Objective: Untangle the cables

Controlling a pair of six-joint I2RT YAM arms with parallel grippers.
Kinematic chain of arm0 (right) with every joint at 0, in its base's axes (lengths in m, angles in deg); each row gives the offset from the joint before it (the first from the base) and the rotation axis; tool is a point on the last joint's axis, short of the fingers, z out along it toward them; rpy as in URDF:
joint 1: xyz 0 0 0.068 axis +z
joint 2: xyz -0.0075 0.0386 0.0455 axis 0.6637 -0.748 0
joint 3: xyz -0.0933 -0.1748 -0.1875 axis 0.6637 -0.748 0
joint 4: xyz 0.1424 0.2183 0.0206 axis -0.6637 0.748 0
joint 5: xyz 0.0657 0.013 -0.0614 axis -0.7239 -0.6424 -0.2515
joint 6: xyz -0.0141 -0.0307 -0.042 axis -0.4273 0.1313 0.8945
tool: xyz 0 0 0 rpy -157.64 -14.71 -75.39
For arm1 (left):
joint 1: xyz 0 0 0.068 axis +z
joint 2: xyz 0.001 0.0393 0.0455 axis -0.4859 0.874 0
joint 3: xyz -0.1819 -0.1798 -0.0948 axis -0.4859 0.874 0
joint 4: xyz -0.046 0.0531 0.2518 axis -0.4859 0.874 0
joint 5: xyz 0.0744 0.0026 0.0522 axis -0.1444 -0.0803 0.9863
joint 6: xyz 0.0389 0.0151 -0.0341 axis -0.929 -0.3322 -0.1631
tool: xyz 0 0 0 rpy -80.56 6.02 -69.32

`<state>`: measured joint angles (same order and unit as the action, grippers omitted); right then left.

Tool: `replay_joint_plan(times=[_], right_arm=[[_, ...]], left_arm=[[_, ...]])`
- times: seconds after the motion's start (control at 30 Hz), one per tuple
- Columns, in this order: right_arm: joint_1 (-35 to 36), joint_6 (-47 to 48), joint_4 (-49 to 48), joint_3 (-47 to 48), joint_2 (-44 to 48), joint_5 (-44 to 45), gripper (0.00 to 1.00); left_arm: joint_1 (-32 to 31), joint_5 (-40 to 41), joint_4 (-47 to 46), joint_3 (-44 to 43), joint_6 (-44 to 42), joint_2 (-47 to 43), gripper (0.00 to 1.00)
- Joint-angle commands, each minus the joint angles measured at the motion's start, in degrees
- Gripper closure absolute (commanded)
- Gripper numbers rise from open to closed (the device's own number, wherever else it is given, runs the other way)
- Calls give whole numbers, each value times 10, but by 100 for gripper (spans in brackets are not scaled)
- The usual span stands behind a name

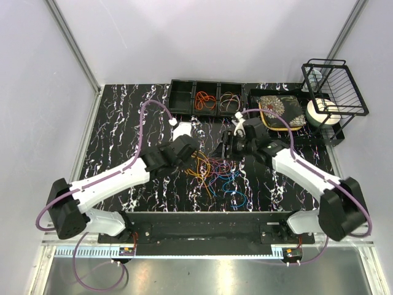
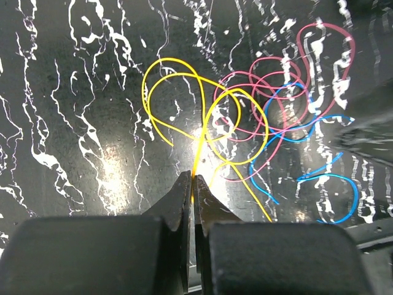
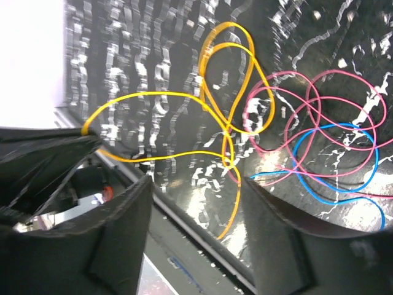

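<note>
Left claw [image 2: 192, 179] pinching 1 yellow cable [image 2: 199, 147], right claw [image 3: 196, 184] agape

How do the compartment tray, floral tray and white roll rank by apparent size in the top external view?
Largest to smallest:
1. compartment tray
2. floral tray
3. white roll, clearly the smallest

Glossy marbled table [image 1: 123, 123], smooth plastic-sheathed cables [image 1: 215, 172]
</note>
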<state>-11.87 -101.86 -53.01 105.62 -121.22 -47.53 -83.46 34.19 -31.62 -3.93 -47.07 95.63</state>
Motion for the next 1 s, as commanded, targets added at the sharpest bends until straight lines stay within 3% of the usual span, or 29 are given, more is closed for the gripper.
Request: replay_joint_plan(times=[0.0,0.37,0.7,0.8,0.87,0.93,0.97], right_arm=[[19,11,-47,-10,-54,31,39],[54,9,-99,-18,-139,39,46],[64,10,-124,-1,-191,31,61],[64,10,-119,8,-187,34,80],[65,10,-110,15,-169,36,99],[64,15,-90,42,-153,47,100],[65,22,-66,54,-134,50,100]], left_arm=[[7,14,-30,12,-2,15,100],[31,-10,-56,42,-8,16,100],[39,-13,-63,55,-8,7,100],[43,-14,-62,58,-8,2,100],[43,-17,-62,59,-11,-1,99],[43,-27,-62,55,-19,-5,89],[42,-30,-60,53,-23,-7,71]])
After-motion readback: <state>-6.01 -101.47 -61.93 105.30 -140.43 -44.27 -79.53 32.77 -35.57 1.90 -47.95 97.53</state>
